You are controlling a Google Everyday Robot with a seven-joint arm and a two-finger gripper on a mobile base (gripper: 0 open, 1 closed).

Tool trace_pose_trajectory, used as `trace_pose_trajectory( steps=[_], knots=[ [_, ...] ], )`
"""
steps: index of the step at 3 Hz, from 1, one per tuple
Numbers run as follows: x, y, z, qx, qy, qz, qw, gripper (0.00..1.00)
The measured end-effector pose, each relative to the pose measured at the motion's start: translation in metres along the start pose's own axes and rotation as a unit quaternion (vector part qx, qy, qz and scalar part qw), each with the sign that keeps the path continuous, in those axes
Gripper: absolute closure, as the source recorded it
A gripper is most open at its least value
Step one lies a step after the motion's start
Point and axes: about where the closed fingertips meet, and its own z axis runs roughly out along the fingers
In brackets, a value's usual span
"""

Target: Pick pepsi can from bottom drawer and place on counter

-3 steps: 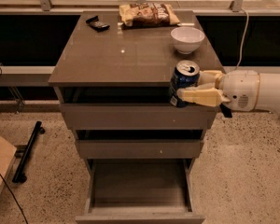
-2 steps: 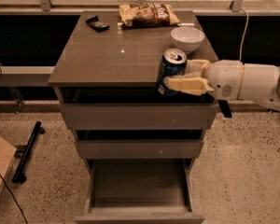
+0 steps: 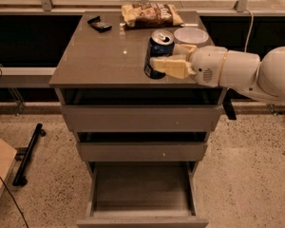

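— Where is the pepsi can (image 3: 157, 52) at this moment?

— Over the counter (image 3: 102, 56), toward its front right part. It is clamped between the two cream fingers of the gripper (image 3: 165, 56), one finger (image 3: 173, 67) across the near side of the can and the other behind it. The can stands close to upright, silver top showing. Its base is close to the slab, but from here I cannot tell whether it touches.

— And the arm?

— The white arm (image 3: 242, 72) reaches in from the right, level with the counter top, its wrist over the front right corner.

— The bottom drawer (image 3: 142, 189)?

— Pulled well out, its flat floor bare. The middle drawer (image 3: 142, 151) and the top drawer (image 3: 140, 118) above it each show a dark gap along their upper edge.

— What else is on the counter?

— A white bowl (image 3: 191, 35) just behind the gripper, a snack bag (image 3: 151, 14) along the back edge, and a small dark object (image 3: 99, 24) at the back left.

— On the ground?

— A black bar (image 3: 28, 153) lies on the speckled floor (image 3: 247, 175) left of the cabinet, with a cardboard box (image 3: 0, 167) near it at the edge.
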Motion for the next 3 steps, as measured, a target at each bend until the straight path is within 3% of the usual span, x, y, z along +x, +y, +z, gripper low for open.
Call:
trace_pose_trajectory(
  steps=[1,2,3],
  knots=[
    [-0.003,-0.023,0.016,0.031,-0.005,0.017,0.9993,1.0],
    [0.006,-0.069,0.025,0.079,0.003,0.044,0.9959,1.0],
    [0.019,-0.102,0.027,0.11,0.014,0.059,0.992,1.0]
  ],
)
